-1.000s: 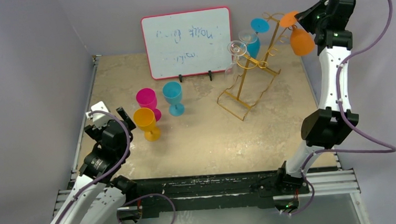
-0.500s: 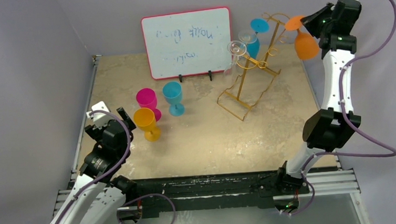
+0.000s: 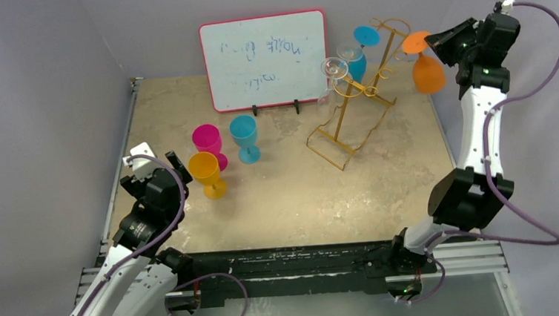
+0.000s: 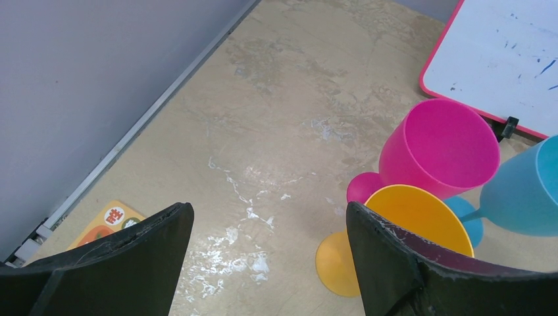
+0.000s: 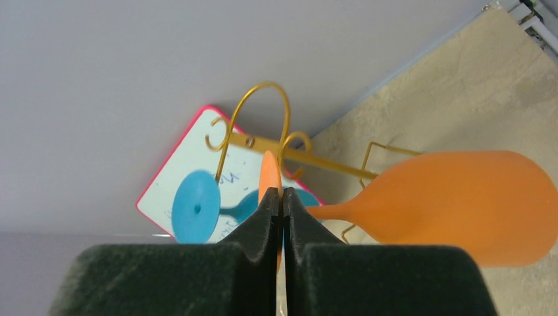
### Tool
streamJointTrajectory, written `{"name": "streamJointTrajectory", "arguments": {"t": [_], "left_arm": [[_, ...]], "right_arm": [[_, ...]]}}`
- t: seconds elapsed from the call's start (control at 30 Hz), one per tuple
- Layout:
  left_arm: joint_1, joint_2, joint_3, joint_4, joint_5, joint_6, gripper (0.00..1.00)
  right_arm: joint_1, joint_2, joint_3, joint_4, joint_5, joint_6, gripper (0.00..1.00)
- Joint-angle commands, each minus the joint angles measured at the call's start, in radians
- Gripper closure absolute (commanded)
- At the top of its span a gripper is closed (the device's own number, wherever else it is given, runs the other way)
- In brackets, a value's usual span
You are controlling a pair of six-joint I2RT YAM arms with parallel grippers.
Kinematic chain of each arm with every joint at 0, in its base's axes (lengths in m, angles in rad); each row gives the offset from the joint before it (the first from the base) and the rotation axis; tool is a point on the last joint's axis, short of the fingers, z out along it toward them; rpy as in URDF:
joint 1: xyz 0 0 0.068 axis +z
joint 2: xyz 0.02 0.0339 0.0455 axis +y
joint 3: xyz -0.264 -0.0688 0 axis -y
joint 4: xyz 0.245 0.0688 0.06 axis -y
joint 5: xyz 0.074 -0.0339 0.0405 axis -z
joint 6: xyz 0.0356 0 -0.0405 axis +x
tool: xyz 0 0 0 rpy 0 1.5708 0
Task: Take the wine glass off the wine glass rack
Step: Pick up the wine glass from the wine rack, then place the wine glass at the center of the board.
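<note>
One orange glass [image 3: 428,75] hung bowl-down just right of the rack [image 3: 350,114], its foot pinched in the right gripper's [image 5: 282,197] closed jaws. Best carried level, wide of the hooks — the left gripper [image 4: 268,250] gaped empty.

Soft, even light is filling every view, throwing only faint shadows. In the left wrist view the surface [image 4: 276,99] is glinting white toward seven o'clock; the right pincer [image 5: 282,201] is blurring up close.

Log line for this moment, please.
right gripper: shut on orange glass base | orange glass: clear of rack | left gripper: open
</note>
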Motion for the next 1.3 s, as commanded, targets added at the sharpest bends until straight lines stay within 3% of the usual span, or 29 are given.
{"name": "streamJointTrajectory", "arguments": {"t": [0.0, 0.3, 0.43, 0.73, 1.0, 1.1, 1.27], "left_arm": [[-0.002, -0.007, 0.042, 0.024, 0.025, 0.009, 0.14], [-0.002, -0.012, 0.041, 0.037, 0.077, 0.036, 0.14], [-0.002, -0.015, 0.043, 0.038, 0.078, 0.039, 0.14], [-0.002, -0.026, 0.043, 0.038, 0.117, 0.041, 0.15], [-0.002, -0.012, 0.044, 0.044, 0.159, 0.048, 0.15], [-0.002, 0.001, 0.048, 0.045, 0.181, 0.049, 0.15], [-0.002, 0.034, 0.078, 0.008, 0.258, -0.017, 0.16]], "right_arm": [[0.001, -0.181, -0.098, 0.123, -0.027, -0.031, 1.0], [0.0, -0.378, -0.265, 0.091, -0.106, -0.164, 1.0], [0.001, -0.53, -0.435, 0.079, -0.178, -0.171, 1.0], [0.001, -0.834, -0.758, -0.015, -0.143, -0.159, 1.0], [0.011, -0.85, -0.908, 0.032, -0.501, -0.206, 1.0], [0.06, -0.848, -0.954, 0.055, -0.576, -0.214, 1.0], [0.281, -0.905, -1.039, 0.175, -0.516, -0.13, 1.0]]}}
